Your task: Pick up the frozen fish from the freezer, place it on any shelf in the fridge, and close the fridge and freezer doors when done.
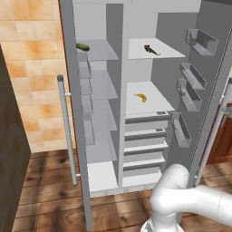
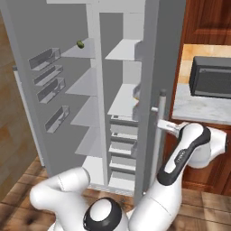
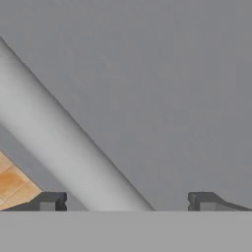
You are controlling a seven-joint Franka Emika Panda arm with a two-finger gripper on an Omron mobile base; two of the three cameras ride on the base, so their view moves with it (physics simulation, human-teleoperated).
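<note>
Dark frozen fish (image 1: 151, 49) sits on the fridge's top shelf, tool (image 3: 127, 202) spread wide around the long silver door handle (image 3: 64, 142), so it could slip off mid-swing.

Even, soft rendered light; hand view blurry.

Glossy white rounded arm (image 2: 180, 158) links with dark joints.

The small dark frozen fish (image 1: 152, 49) lies flat on the top white shelf (image 1: 172, 53) of the right compartment, both grey doors (image 1: 68, 68) standing open.
</note>
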